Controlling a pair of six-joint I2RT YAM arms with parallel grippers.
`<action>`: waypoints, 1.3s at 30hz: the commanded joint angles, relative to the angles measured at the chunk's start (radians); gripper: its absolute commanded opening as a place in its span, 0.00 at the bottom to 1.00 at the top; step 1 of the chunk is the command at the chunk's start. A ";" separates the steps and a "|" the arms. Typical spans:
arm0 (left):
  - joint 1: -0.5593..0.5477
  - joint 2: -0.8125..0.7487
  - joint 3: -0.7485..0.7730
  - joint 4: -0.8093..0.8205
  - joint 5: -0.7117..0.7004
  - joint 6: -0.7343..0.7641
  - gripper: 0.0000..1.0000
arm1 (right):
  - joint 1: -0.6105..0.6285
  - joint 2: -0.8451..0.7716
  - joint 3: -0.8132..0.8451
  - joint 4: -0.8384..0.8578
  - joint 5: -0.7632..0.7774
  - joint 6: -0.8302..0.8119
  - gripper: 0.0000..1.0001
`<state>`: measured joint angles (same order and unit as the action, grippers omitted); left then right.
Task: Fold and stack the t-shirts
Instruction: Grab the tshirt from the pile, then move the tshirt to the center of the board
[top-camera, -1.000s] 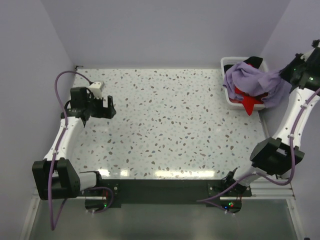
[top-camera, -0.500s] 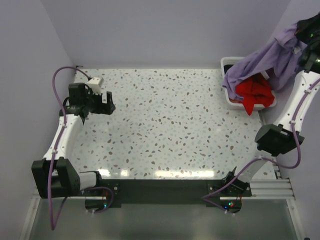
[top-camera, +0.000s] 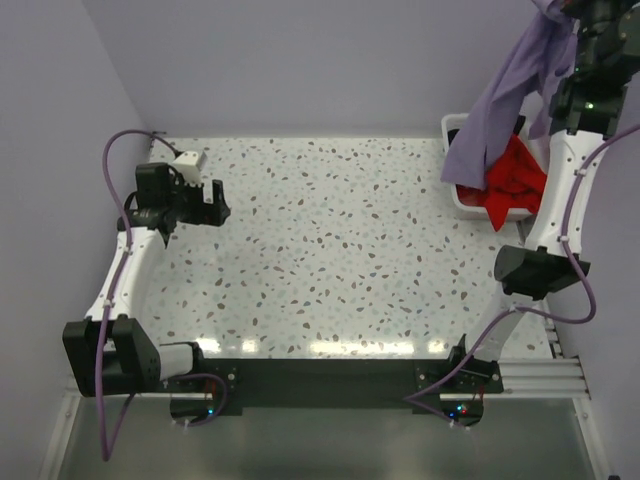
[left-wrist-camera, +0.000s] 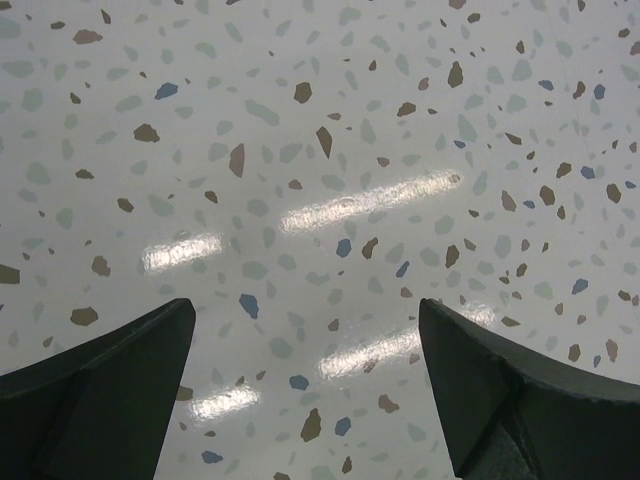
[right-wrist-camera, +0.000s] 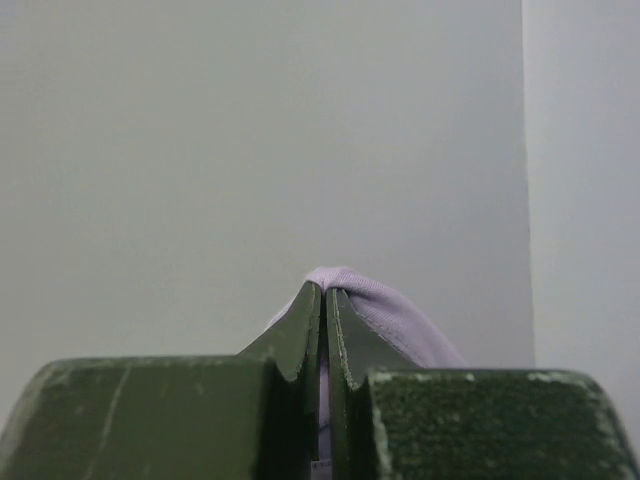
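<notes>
The lavender t-shirt (top-camera: 500, 100) hangs in a long drape from the top right corner down into the white basket (top-camera: 462, 205). My right gripper (top-camera: 567, 12) is high above the basket and shut on the shirt's upper end. In the right wrist view a fold of lavender t-shirt (right-wrist-camera: 395, 312) pokes out over the closed right gripper (right-wrist-camera: 325, 291). A red t-shirt (top-camera: 515, 180) lies crumpled in the basket, partly spilling over its front rim. My left gripper (top-camera: 215, 205) hovers over the table's left side, and in its wrist view the left gripper (left-wrist-camera: 305, 305) is open with only tabletop between the fingers.
The speckled terrazzo table (top-camera: 330, 240) fills the middle of the top view. Lilac walls close it in at the back, left and right. The basket sits in the far right corner against the wall, with the right arm's elbow (top-camera: 530, 270) in front of it.
My right gripper has risen from basket height to the top of the view, pulling the lavender t-shirt up and uncovering the red one. The left arm has barely moved.
</notes>
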<state>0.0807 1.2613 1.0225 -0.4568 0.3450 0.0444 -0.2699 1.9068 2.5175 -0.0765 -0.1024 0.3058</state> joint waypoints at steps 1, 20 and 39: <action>0.001 -0.002 0.056 0.038 0.011 -0.008 1.00 | 0.034 0.015 0.089 0.296 0.092 -0.056 0.00; 0.004 -0.029 0.068 0.018 0.038 -0.087 1.00 | 0.356 -0.057 0.046 0.417 0.064 -0.148 0.00; 0.064 -0.102 0.065 -0.033 0.028 -0.015 1.00 | 0.609 -0.333 -0.621 0.379 -0.031 -0.111 0.00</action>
<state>0.1371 1.1866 1.0565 -0.4854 0.3672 -0.0032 0.3241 1.6535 1.9663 0.2329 -0.0982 0.1585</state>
